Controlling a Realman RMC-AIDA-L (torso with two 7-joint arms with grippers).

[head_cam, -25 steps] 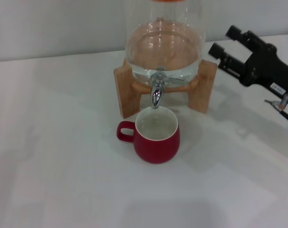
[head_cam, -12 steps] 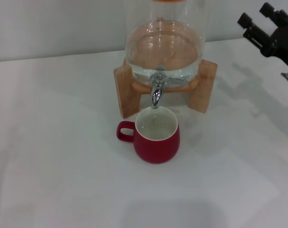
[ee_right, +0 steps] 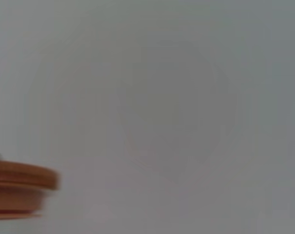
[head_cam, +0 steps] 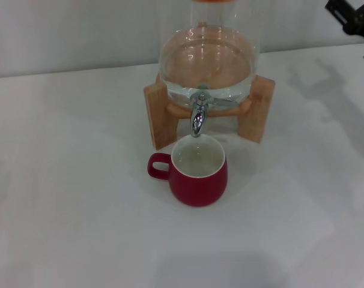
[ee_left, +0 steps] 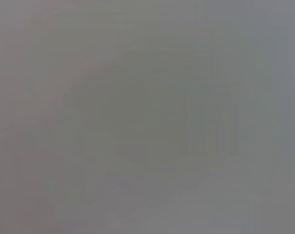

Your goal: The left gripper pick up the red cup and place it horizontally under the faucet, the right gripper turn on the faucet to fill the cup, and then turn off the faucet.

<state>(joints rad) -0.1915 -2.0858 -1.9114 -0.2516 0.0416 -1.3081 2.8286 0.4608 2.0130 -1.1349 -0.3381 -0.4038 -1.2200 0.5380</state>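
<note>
The red cup [head_cam: 197, 170] is sitting upright on the desk [head_cam: 74, 180], directly under the faucet [head_cam: 198, 115], holding water, and no stream is showing. The task looks essentially finished. The right gripper [head_cam: 355, 17] is hanging at the far corner; its fingers are open.

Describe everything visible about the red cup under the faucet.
The red cup is a squat, glossy dark-red mug that looks ceramic, with a white inside and a rounded body narrowing toward its base. A small loop handle points to the robot's left. It stands upright on the white table, its mouth right below the chrome faucet spout, just in front of the wooden stand. It looks filled with clear water. No hand touches it.
</note>
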